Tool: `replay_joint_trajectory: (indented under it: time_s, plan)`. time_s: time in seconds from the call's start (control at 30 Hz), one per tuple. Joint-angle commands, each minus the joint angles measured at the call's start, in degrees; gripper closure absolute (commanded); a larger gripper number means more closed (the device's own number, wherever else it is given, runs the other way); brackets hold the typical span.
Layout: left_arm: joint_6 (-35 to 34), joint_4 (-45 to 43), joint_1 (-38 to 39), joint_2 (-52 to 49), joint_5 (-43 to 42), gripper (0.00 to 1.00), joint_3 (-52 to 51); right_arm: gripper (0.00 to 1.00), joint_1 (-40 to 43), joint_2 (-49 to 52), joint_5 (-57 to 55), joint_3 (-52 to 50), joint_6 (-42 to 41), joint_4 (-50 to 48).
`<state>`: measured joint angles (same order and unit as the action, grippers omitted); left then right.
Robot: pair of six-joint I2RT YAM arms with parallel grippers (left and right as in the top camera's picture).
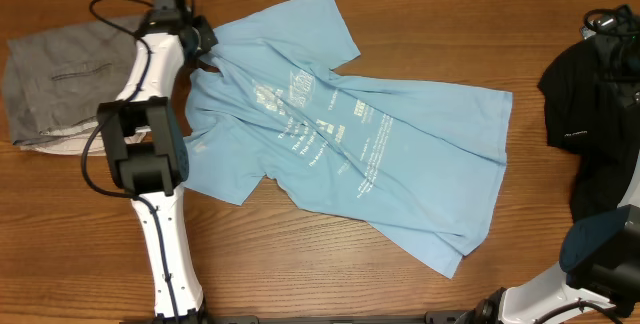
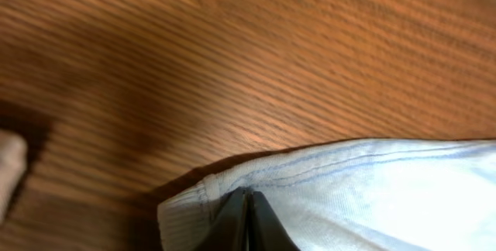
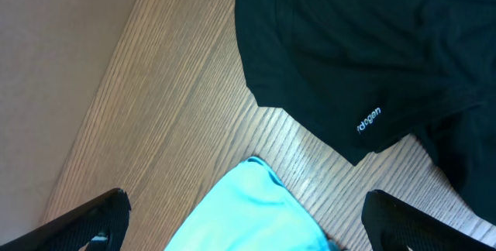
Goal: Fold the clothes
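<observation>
Big picture first: the wooden surface [image 1: 330,274] has the light blue T-shirt [image 1: 340,144] spread out flat across the middle, white-print side up. It's lying on a diagonal, and that's what matters here. The long axis runs from the neck end at the far left down to the hem at the near right, with one sleeve sticking out toward the far edge. There's a grey garment [image 1: 60,79] folded up off to the left and a black garment [image 1: 590,114] on the right, both just clear of the shirt. The left gripper [image 1: 203,40] sits right at the neck end, so it's by far the nearer one to that end. Its wrist view shows the jaws closed tight, pinching the ribbed collar edge [image 2: 186,212]. From there the rest of the shirt trails away toward the right and toward the robot. The right gripper [image 3: 246,212] is spread wide with nothing in it, hovering where a corner of blue cloth meets the black garment. I can pick it out at the far right of the overhead view. My guess is the next fold comes from the collar end, along or across that diagonal.
</observation>
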<state>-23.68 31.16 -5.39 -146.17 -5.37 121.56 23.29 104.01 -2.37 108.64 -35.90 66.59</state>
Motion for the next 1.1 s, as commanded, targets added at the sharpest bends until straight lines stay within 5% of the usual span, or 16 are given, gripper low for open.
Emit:
replay_joint_trajectory:
  time_s: [0.0,0.33,0.63,0.9,1.07]
  plan:
    - [0.2,0.0,-0.2,-0.7,-6.8,0.91,3.2,0.00,0.4,-0.4,-0.6,0.9,0.3,-0.2]
    - [2.9,15.8,6.1,13.9,-0.2,0.73,20.0,0.00,0.4,-0.4,-0.6,0.9,0.3,-0.2]
    - [4.0,35.5,14.8,29.7,4.1,0.68,20.1,0.00,0.4,-0.4,-0.6,0.9,0.3,-0.2]
    - [4.0,56.5,18.9,32.9,5.2,0.66,20.0,0.00,0.4,-0.4,-0.6,0.9,0.3,-0.2]
    - [4.7,65.7,18.9,32.9,8.5,0.89,19.8,0.00,0.4,-0.4,-0.6,0.9,0.3,-0.2]
